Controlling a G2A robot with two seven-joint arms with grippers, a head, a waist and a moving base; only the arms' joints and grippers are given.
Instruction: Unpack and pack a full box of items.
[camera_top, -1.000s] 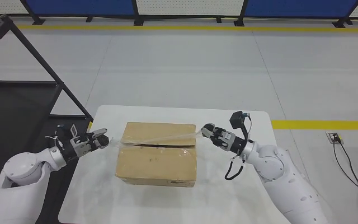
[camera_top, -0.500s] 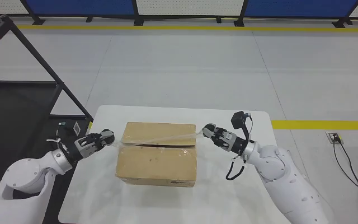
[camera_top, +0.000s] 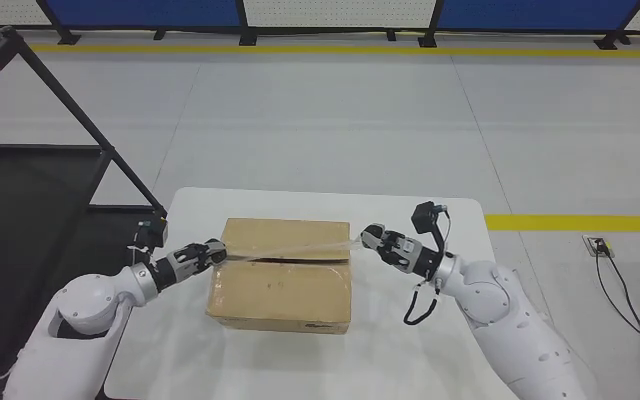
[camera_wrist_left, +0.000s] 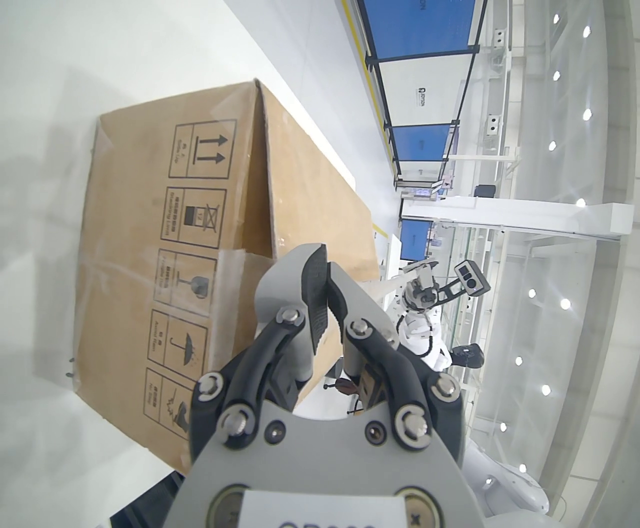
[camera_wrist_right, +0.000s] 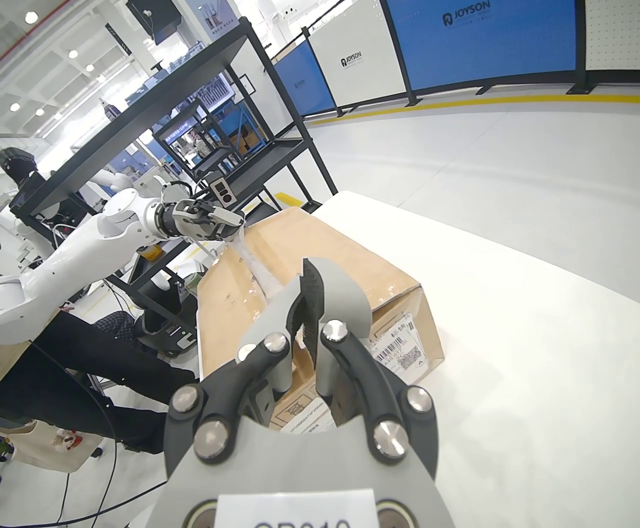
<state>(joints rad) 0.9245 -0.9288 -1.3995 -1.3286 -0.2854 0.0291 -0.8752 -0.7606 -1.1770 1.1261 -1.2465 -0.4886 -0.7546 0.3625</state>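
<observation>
A brown cardboard box (camera_top: 280, 290) lies closed in the middle of the white table (camera_top: 420, 340). A strip of clear tape (camera_top: 290, 245) stretches across the box top along its seam. My left gripper (camera_top: 213, 248) is at the box's left end, shut on one end of the tape. My right gripper (camera_top: 370, 238) is just off the box's right end, shut on the other end. In the left wrist view the shut fingers (camera_wrist_left: 315, 290) sit over the box's printed end face (camera_wrist_left: 165, 240). In the right wrist view the tape (camera_wrist_right: 257, 270) runs from my gripper (camera_wrist_right: 310, 295) to the left gripper (camera_wrist_right: 227, 220).
A black metal shelf rack (camera_top: 50, 200) stands beside the table's left edge. Bare table surface lies in front of the box and to its right. Blue partition panels (camera_top: 150, 12) line the far side of the floor.
My left gripper has moved right, from over the table's left side up to the box's left end, with the tape in it. The right gripper has hardly moved.
</observation>
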